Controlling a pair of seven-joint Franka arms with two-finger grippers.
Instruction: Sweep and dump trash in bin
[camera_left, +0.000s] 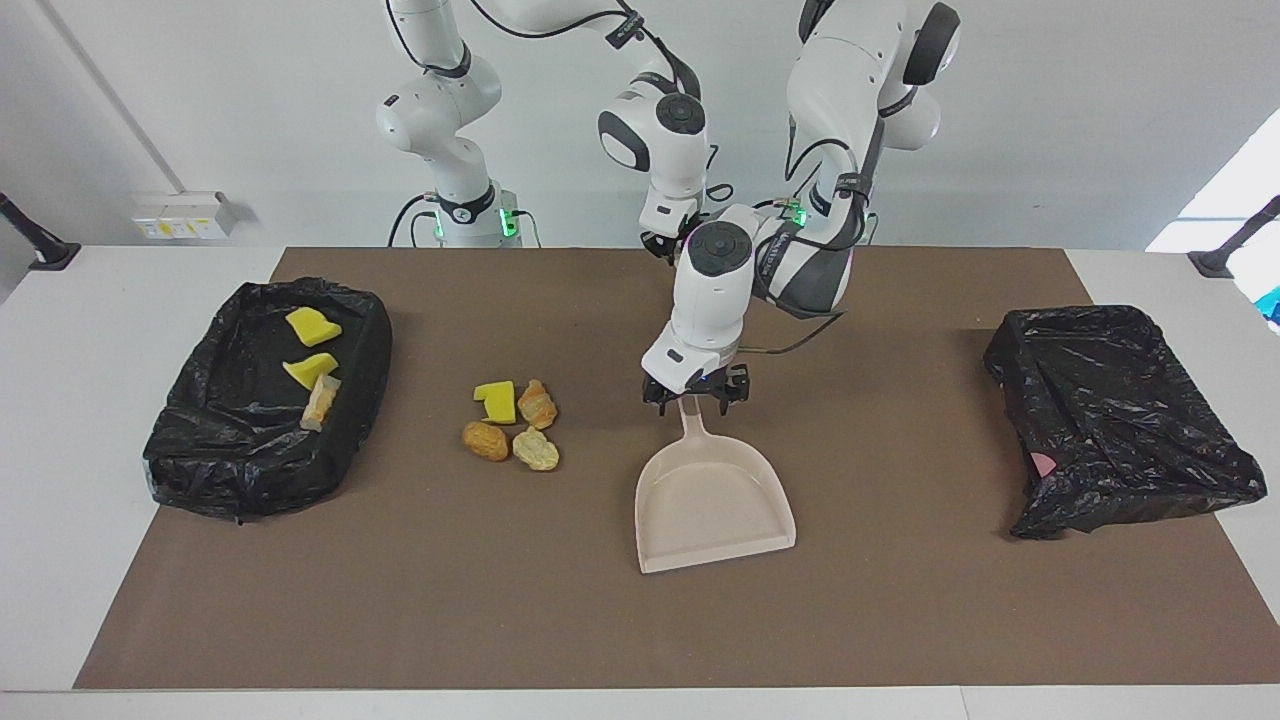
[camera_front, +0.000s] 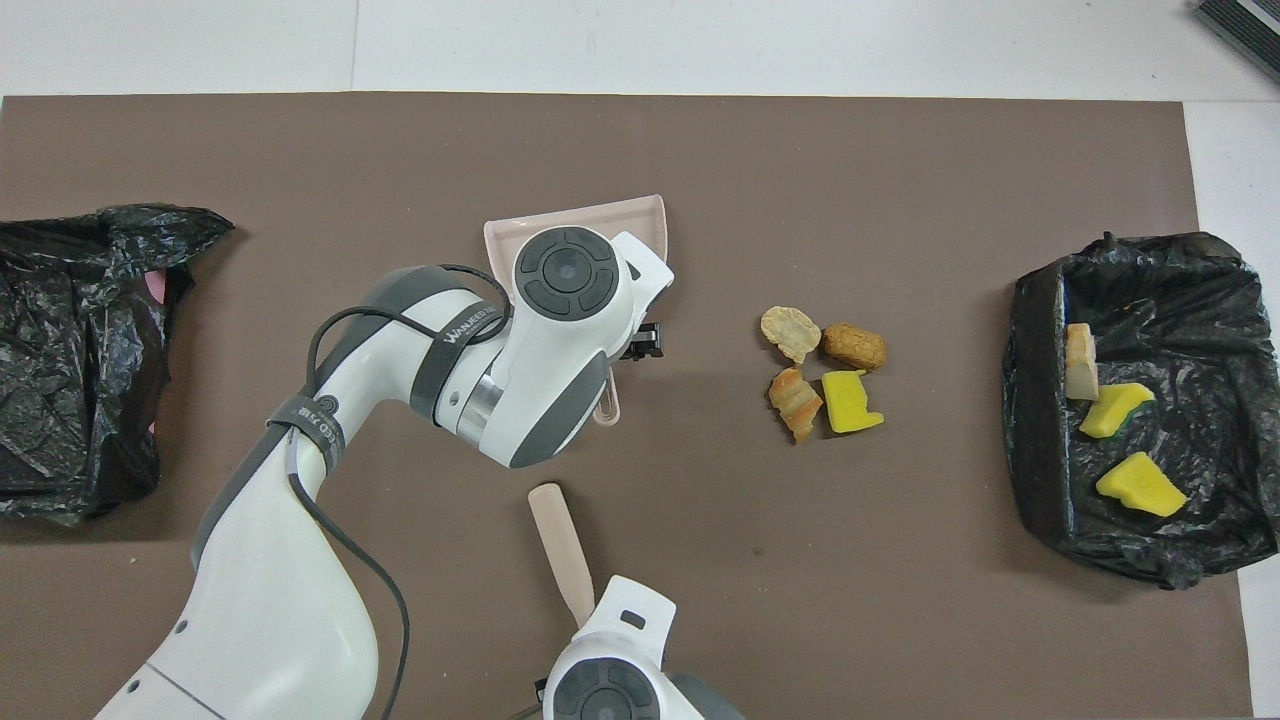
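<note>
the left end effector (camera_left: 695, 397) is low over the dustpan (camera_left: 712, 500) handle, fingers spread to either side of it, not clamped. the dustpan lies flat on the brown surface (camera_left: 900, 620), its scoop pointing away from the robots.

the right end effector (camera_left: 668, 243) is clamped on the upper end of the brush (camera_front: 560, 545) handle, close to the robots' edge of the surface; the left arm hides most of the brush in the facing view.

four pieces of trash (camera_left: 510, 425) lie in a cluster on the surface, beside the dustpan toward the right arm's end. three more pieces (camera_left: 310, 365) lie in the black-lined bin (camera_left: 200, 450) at that end. a second black bag (camera_left: 1120, 420) sits at the left arm's end, well apart from the left end effector.
</note>
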